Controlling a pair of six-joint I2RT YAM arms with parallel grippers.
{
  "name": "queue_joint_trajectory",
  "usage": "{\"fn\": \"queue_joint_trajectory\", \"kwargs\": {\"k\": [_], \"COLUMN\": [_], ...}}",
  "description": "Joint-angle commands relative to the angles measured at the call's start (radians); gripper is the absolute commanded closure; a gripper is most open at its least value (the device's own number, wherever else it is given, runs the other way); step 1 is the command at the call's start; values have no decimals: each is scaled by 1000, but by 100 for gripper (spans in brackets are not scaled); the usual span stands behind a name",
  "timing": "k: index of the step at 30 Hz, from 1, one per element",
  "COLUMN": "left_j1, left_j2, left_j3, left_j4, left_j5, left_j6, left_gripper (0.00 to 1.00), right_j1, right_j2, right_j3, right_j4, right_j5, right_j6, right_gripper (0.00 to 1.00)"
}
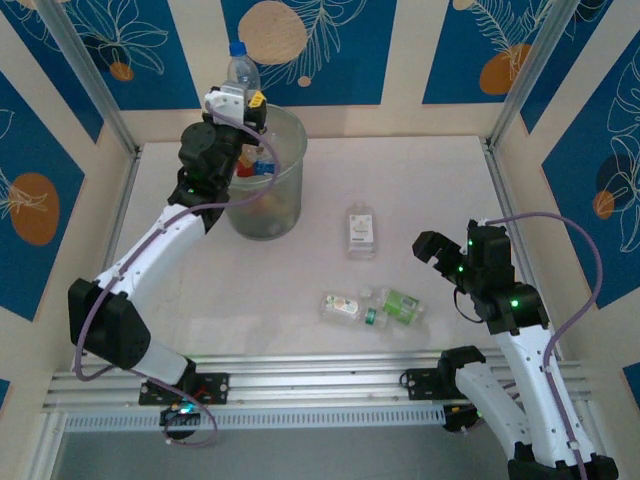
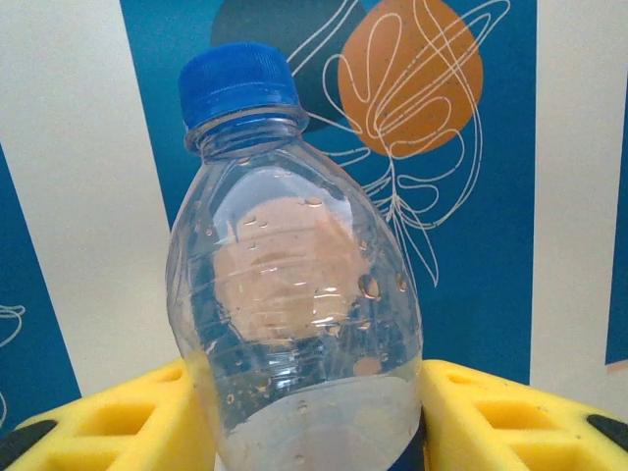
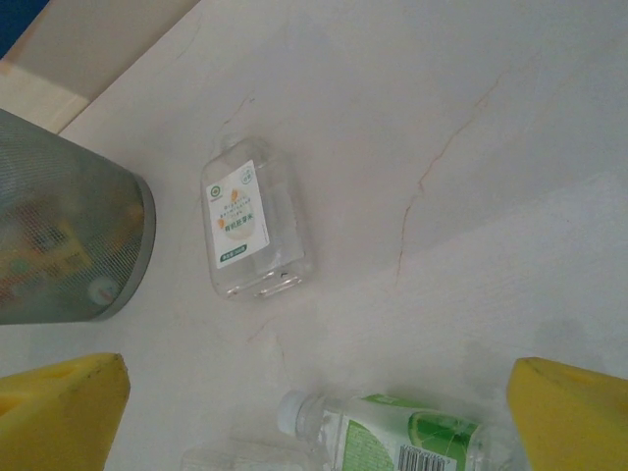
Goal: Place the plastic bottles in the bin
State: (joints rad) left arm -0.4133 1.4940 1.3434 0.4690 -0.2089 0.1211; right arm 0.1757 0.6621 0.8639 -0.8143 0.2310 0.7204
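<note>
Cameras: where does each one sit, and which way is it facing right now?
Top external: above and behind the bases, looking down on the table; both arms, left gripper and right gripper show.
Left wrist: faces the back wall, level; its yellow fingers clamp the blue-capped bottle.
Right wrist: looks down on the green-labelled bottle; its yellow fingers stand wide apart.
Shared: top and right wrist both show the bin and white-labelled bottle.

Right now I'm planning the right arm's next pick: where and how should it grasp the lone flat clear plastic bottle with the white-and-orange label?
Probably across the labelled middle of the flat clear plastic bottle, coming straight down, jaws closing on its two long edges. It lies flat, label up, apart from the translucent grey round bin.
</note>
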Motion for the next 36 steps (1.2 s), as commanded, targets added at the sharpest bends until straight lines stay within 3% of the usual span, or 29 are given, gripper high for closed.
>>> {"fn": "queue_joint_trajectory", "kwargs": {"k": [1, 16, 36], "left_j1": [15, 15, 15], "left_j2": [-22, -25, 37], "left_j3": [-31, -177, -151], "left_j4": [83, 174, -23], "left_j5": [24, 31, 137], "left_j6": [-34, -112, -78], "left_gripper": [50, 48, 42], "right_j1": [8, 23, 33], "right_j2": [-14, -18, -23], "right_j3": [23, 23, 23], "right_j4": [10, 7, 4], "right_j5": [-14, -1, 13], "right_j6": [-10, -6, -8], "right_gripper": [1, 1, 1]}}
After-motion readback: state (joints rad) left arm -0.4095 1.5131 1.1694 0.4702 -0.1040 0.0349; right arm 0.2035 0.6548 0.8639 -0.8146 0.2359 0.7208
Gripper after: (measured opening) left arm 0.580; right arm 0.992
